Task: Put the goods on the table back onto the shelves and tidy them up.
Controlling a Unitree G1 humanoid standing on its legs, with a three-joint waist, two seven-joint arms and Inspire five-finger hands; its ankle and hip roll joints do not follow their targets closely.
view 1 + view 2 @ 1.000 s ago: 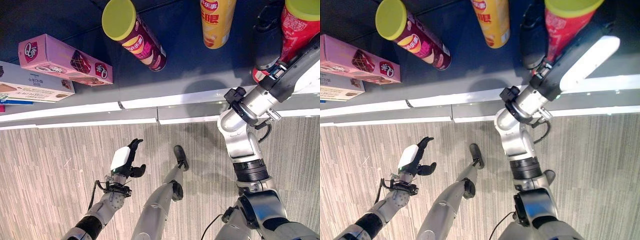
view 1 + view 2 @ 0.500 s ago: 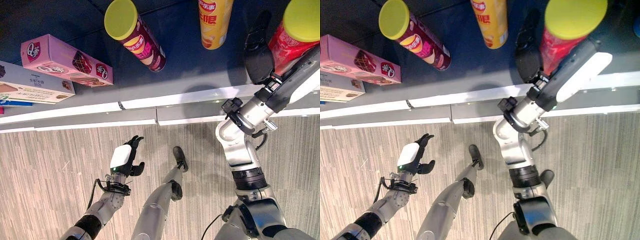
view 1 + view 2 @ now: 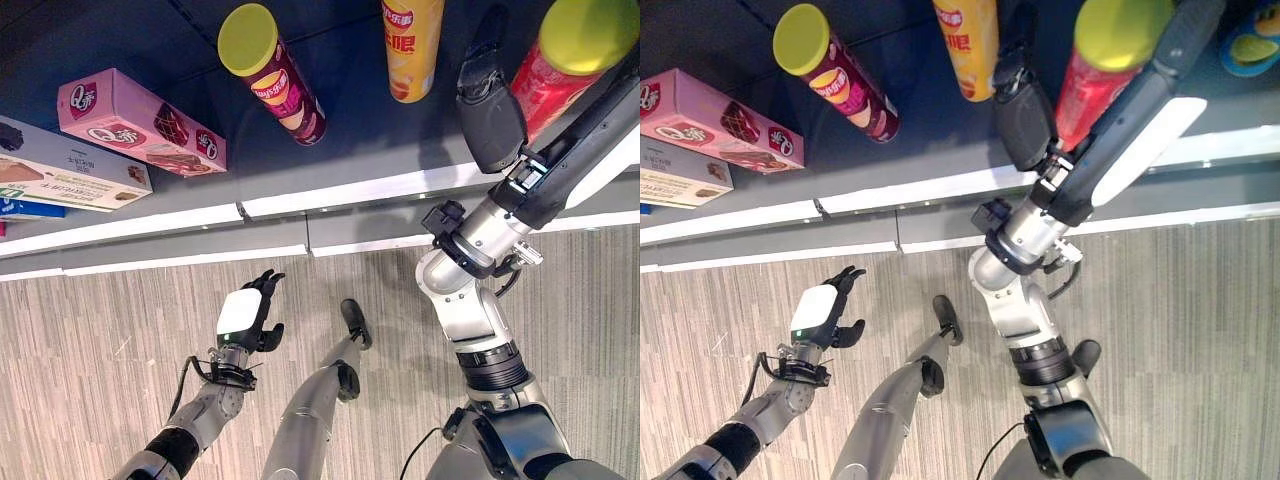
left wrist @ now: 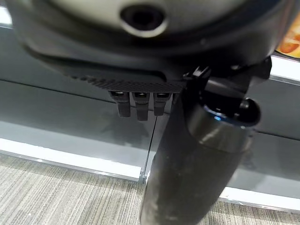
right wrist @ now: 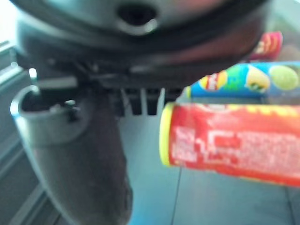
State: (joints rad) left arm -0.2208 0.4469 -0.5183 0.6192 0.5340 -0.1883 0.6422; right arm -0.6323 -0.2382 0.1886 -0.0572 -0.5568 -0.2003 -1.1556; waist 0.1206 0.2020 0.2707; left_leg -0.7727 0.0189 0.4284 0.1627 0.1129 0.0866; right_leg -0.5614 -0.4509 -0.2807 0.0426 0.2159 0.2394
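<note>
Nearest the camera, at about seven o'clock of the left eye view, the left hand (image 3: 243, 318) is held low over the striped floor (image 3: 90, 350), its fingers loosely curled and nothing in them; it has barely shifted over the last second.

Further out, at about two o'clock, the right hand (image 3: 490, 100) is seen beside the red can (image 3: 552, 62) on the dark shelf (image 3: 380, 140). A second ago the can was partly hidden behind the forearm; now the arm has swung toward twelve o'clock and the can, with its yellow-green lid, is seen tilted against the hand. In the right wrist view the red can (image 5: 225, 140) lies just past the thumb (image 5: 84, 154). The fingers are open beside it, not closed round it. The release is judged to be under way, with the carry to the shelves done.

Beyond, a purple can (image 3: 272, 72) at eleven o'clock, a yellow can (image 3: 410, 45) at twelve, and a pink box (image 3: 140, 120) and cream box (image 3: 70, 180) at ten are left untouched.
</note>
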